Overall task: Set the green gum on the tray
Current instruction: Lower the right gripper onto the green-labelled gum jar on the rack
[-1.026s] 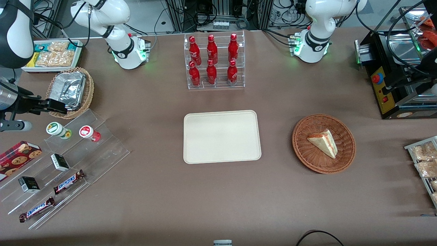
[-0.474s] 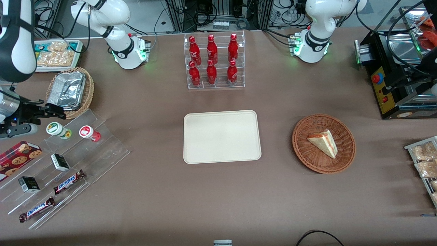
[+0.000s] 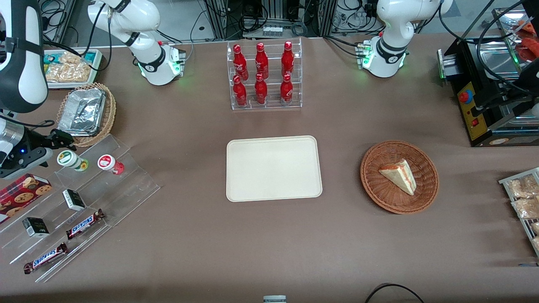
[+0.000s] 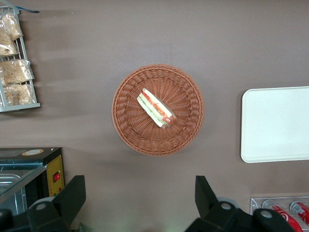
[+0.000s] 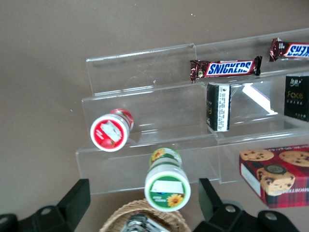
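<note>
The green gum [image 3: 69, 159] stands upright on the top step of the clear stand [image 3: 126, 185], at the working arm's end of the table. The red gum [image 3: 107, 163] stands beside it on the next step down, a short gap between them. In the wrist view the green gum [image 5: 167, 186] shows its green-rimmed lid and sunflower label, with the red gum [image 5: 109, 132] apart from it.

The gripper [image 3: 63, 139] hangs well above the stand's top edge, beside the green gum and farther from the front camera than it. Its fingers [image 5: 77, 198] are spread apart, one on each side of the green gum's line, and touch nothing. The green gum is not gripped.

On the stand's lower steps sit two dark boxes [image 3: 73, 199] and two Snickers bars [image 3: 85, 223]. A cookie box [image 3: 23, 190] lies on the stand's top step, nearer the table's end. A wicker basket [image 3: 108, 115] holding a foil pan [image 3: 83, 111] sits touching or just short of the stand's top edge; which, cannot be told.

The tray [image 3: 273, 168] lies flat, well apart from the stand toward the table's middle. Nothing rests on it. A rack of red bottles [image 3: 263, 75] stands farther from the front camera than the tray. A round basket with a sandwich [image 3: 398, 175] lies toward the parked arm's end.
</note>
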Robot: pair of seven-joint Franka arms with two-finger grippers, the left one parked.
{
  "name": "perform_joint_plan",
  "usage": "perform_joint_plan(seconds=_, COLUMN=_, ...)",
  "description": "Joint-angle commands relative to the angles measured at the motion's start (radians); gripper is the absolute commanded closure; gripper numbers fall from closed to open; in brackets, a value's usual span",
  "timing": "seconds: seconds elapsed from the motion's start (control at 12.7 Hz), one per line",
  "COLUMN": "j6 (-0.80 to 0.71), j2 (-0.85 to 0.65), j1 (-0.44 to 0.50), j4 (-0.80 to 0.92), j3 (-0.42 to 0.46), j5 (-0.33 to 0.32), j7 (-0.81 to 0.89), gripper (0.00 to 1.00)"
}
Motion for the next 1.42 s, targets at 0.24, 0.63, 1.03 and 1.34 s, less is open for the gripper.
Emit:
perform_joint_plan(seconds=0.24, j6=0.159, j2=-0.015, j1=-0.058, j4=-0.121, j3=0.003, j5=0.029, j7=-0.165, gripper=0.00)
perform_joint_plan(seconds=0.63, j6=0.270, j2=-0.013, j1=-0.070, j4=-0.201, j3=0.003, j5=0.045, j7=-0.199, gripper=0.00)
perform_joint_plan(seconds=1.03, j6=0.357, j2=-0.010, j1=-0.088, j4=-0.272, j3=0.001, j5=0.045, j7=-0.211, gripper=0.05)
perform_joint_plan(seconds=1.34, j6=0.347, j2=-0.010, j1=-0.093, j4=-0.270, j3=0.001, j5=0.045, j7=-0.248, gripper=0.99)
